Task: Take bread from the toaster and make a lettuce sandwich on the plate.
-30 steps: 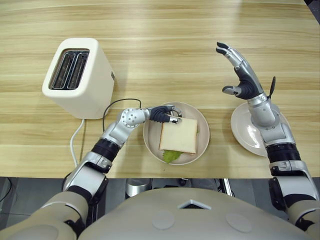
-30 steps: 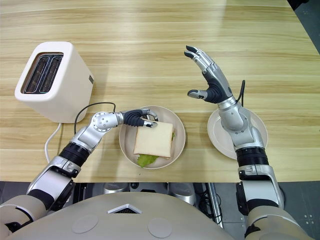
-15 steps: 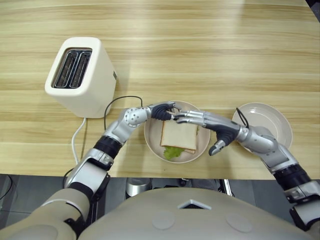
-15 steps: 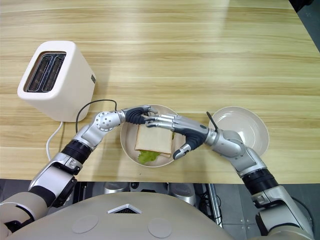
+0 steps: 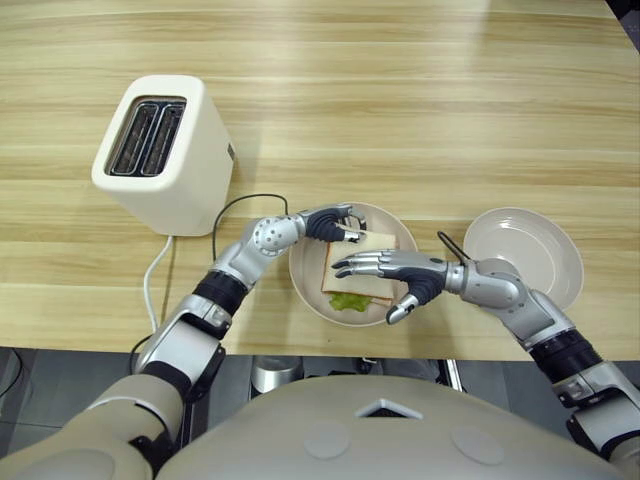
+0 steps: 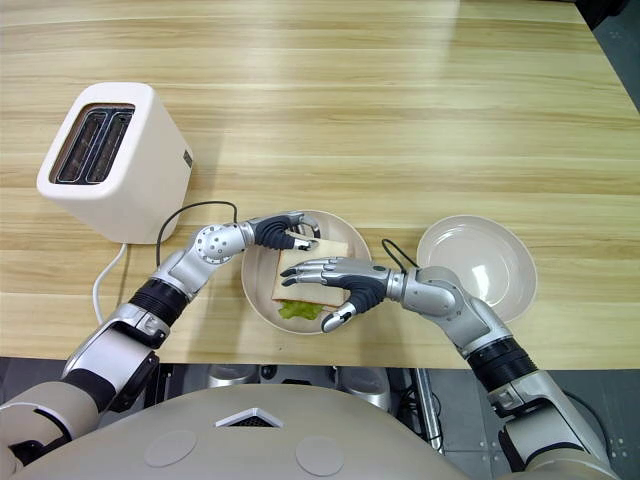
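A white bread slice (image 5: 378,243) lies on top of a green lettuce leaf (image 5: 348,301) on the beige plate (image 5: 297,282) at the table's front edge. My left hand (image 5: 335,225) is at the slice's far left corner, its fingers curled on that corner. My right hand (image 5: 392,276) hovers over the slice, palm down and fingers spread, holding nothing. The cream toaster (image 5: 165,150) stands at the back left, and both its slots look dark and empty.
A second empty plate (image 5: 527,256) sits to the right of the sandwich plate, just behind my right forearm. My left arm's black cord (image 5: 236,203) loops towards the sandwich plate, and a white cord (image 5: 149,286) runs off the front edge.
My right hand came down from above the right plate and swung left over the bread slice. My left hand stayed at the slice's corner.
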